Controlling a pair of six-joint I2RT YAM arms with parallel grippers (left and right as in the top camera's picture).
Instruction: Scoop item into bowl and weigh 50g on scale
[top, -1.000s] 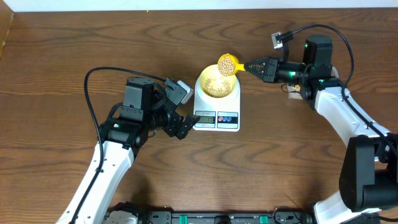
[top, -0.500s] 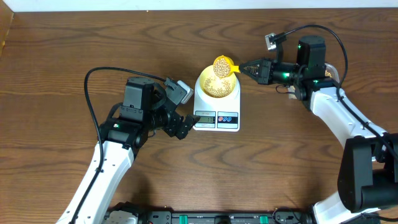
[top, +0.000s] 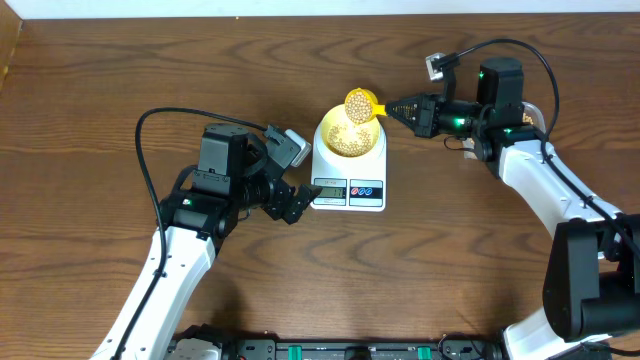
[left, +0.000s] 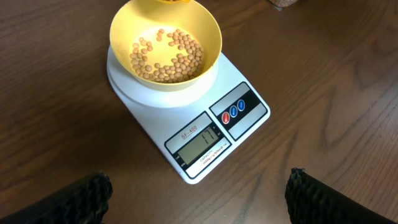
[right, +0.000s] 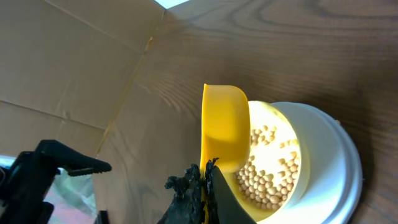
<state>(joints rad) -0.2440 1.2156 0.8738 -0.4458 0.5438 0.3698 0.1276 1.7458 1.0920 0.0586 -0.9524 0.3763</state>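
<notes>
The bowl (left: 124, 25), with beans (left: 171, 56) lying inside, is being carried by the scale (left: 249, 99) near the middle of the table (top: 100, 80). A yellow scoop (top: 360, 102) is being tilted over the bowl's far rim, its handle pinched by the right gripper (top: 400, 107). The left gripper (left: 198, 190) is being held spread wide at the scale's front-left corner.

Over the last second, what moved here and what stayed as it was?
The right gripper, shut on the yellow scoop of beans, carried it slightly left, further over the far rim of the bowl; nothing was let go. The left gripper, open beside the scale, and the bowl stayed put.
</notes>
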